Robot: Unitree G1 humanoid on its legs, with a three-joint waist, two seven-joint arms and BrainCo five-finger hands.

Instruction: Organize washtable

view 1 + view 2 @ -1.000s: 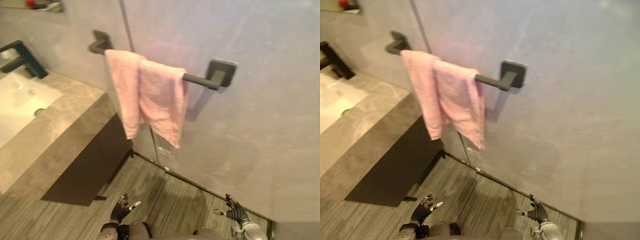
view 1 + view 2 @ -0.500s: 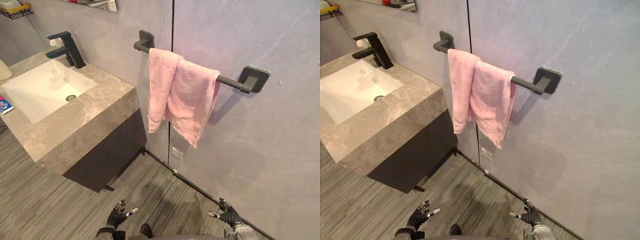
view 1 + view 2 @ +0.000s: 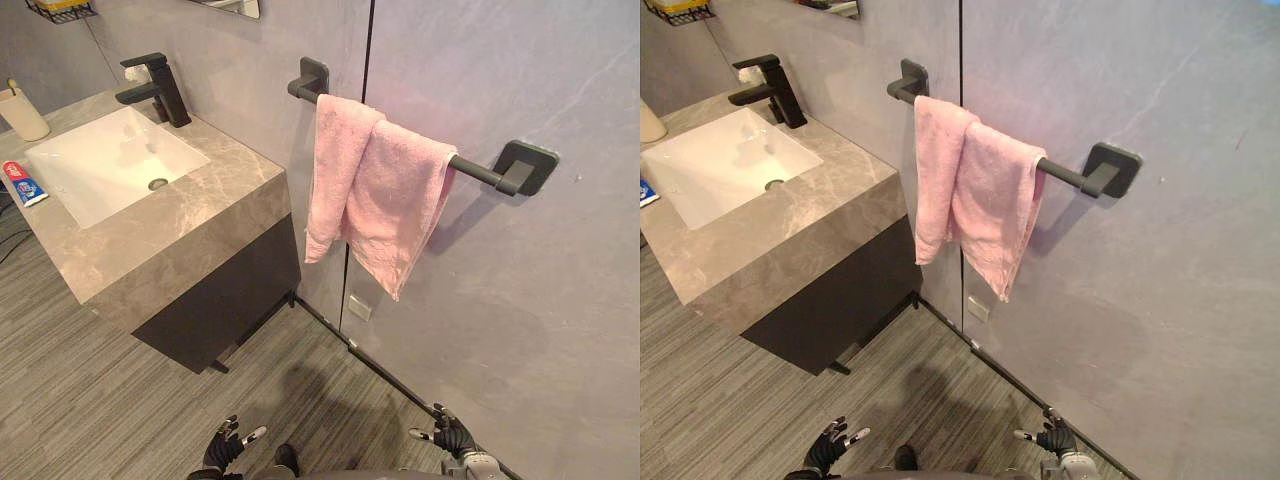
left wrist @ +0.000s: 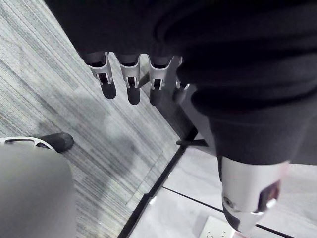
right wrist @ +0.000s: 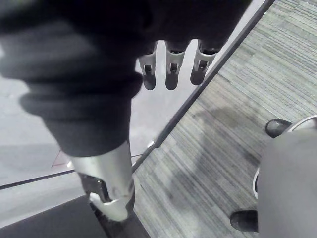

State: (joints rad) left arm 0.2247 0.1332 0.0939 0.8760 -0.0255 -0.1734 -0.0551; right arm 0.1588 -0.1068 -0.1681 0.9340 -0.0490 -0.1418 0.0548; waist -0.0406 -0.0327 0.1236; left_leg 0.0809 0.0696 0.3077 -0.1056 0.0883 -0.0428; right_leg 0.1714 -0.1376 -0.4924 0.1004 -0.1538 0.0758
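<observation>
Grey striped floor (image 3: 100,390) lies under both hands: the left hand (image 3: 222,447) and the right hand (image 3: 450,436) hang low, fingers spread and relaxed, holding nothing. Well ahead of the left hand stands the washtable (image 3: 190,235), with a white basin (image 3: 100,165) and a black tap (image 3: 160,85); a toothpaste tube (image 3: 20,182) and a cup (image 3: 20,110) sit further to that hand's left. Well ahead of the right hand, a pink towel (image 3: 385,195) hangs over a dark rail (image 3: 480,172)

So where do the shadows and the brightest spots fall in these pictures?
Left eye view: the pink towel and the towel bar throw soft shadows to their right on the grey wall. Right eye view: the same shadows show, and the white sink is the brightest area.
</observation>
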